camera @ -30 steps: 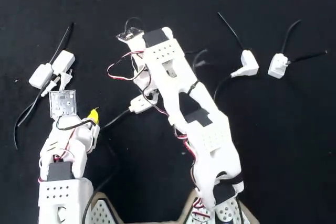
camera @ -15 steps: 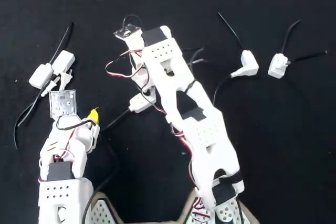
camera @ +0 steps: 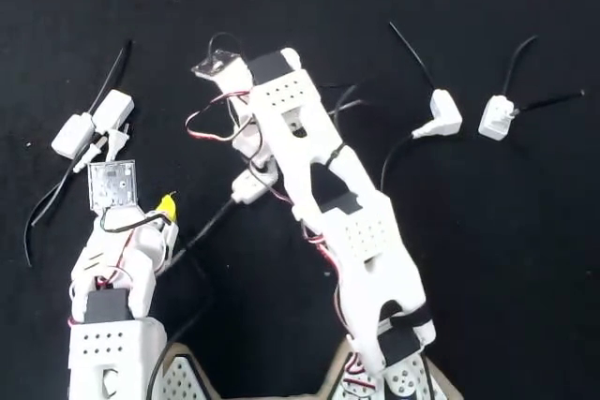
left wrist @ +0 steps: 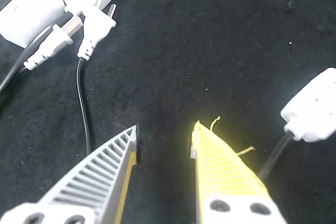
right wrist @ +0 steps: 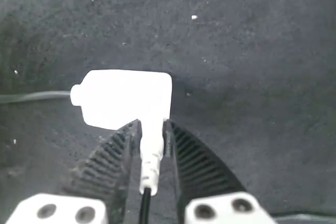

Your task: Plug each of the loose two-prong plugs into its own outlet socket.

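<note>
Our right end effector (right wrist: 151, 129) pinches a white plug (right wrist: 152, 153) whose nose meets the central socket block (right wrist: 126, 100). We judge this plug is being seated, perhaps already home. Left of that block, our left end effector (left wrist: 165, 129) hangs spread over the bench (camera: 525, 259), with two loose plugs (left wrist: 97, 24) and further sockets (left wrist: 31, 11) farther left. The next move calls for a straight push, then release.

Text: none is showing legibly anywhere.
Plugs (left wrist: 97, 22): showing plain white, nothing readable.
Sockets (camera: 72, 135): showing plain white, nothing readable.
</note>
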`<state>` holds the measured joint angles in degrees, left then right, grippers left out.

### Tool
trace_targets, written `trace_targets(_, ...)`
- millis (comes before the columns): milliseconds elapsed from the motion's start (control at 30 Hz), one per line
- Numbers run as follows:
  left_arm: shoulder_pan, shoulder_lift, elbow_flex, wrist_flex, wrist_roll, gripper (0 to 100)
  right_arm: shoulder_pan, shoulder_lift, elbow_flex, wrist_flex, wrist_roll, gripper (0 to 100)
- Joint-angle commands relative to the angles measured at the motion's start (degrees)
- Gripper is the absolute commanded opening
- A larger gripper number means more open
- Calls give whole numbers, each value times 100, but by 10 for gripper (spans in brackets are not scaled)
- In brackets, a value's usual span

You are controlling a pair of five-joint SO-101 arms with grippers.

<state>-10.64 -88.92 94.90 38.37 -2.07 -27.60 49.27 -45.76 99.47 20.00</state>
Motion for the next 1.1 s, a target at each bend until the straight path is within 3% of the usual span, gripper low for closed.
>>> trace_targets(0, 13, -53, -66, -105, -53, 173, -273, -716, 479, 185, 325, 10)
trace_targets(133, 13, -53, -66, -105, -53, 173, -281, -1393, 1121, 176, 765, 10)
trace_targets(333, 13, -53, -66, -105, -53, 173, -281, -1270, 1262, 141, 879, 10)
trace_targets(633, -189, -53, -92, -105, -53, 173, -352, -822, 1341, -193, 273, 11)
trace_targets(800, -479, -53, -101, -114, -44, 173, -360, -1341, 2316, -1064, 9, 11)
trace_targets(1067, -497, -53, -163, -105, -44, 173, -387, -3134, 5314, -3086, 0, 11)
